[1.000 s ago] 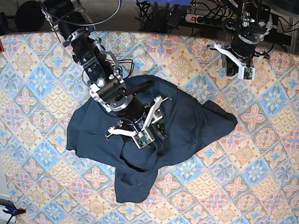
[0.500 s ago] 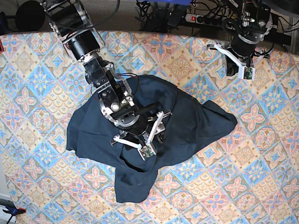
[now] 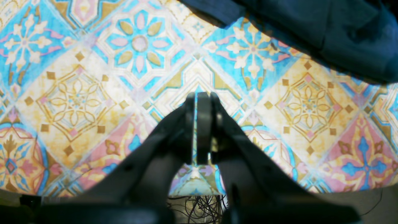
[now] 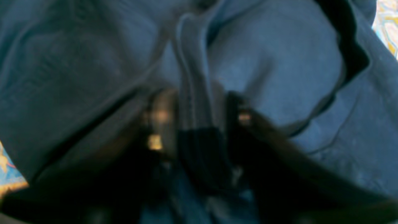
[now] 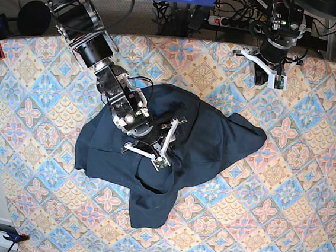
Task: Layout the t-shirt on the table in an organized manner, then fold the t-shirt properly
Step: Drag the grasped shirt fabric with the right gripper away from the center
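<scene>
1. The t-shirt [image 5: 172, 144] lies crumpled mid-frame on the table [image 5: 292, 197].
2. The right gripper [image 4: 194, 115] is closing on a shirt ridge; the left gripper [image 3: 199, 124], upper right, is clenched empty.
3. Soft, limp cloth; better grasped at hems.

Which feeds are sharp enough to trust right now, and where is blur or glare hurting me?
Right wrist view: dim and blurred, the right hand a dark smear against the t-shirt. Left wrist view: table pattern fairly sharp but washed out by bright light; left hand slightly soft. Base view: evenly lit, sharp.
</scene>
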You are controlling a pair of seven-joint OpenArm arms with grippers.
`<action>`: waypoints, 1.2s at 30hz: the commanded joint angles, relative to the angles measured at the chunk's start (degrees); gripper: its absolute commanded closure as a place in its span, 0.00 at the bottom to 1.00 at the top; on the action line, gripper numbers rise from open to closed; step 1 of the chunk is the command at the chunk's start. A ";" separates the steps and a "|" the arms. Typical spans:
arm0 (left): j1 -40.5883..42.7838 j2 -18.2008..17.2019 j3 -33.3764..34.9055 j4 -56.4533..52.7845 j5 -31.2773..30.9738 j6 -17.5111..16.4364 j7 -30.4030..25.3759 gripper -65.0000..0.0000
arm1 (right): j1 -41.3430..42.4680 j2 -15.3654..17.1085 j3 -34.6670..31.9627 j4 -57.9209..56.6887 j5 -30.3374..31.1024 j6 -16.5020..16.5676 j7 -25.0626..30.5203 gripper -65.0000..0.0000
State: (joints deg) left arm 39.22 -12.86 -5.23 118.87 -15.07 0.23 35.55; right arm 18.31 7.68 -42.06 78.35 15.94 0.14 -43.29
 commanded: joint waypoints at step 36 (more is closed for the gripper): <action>-20.98 0.07 1.41 -0.50 0.17 0.08 10.91 0.97 | -37.16 25.42 40.70 34.93 0.28 -0.01 7.20 0.99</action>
State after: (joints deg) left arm 18.44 -12.40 -3.75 117.67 -15.03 0.23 47.33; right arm -19.53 32.25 -1.98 112.20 16.60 0.36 -37.80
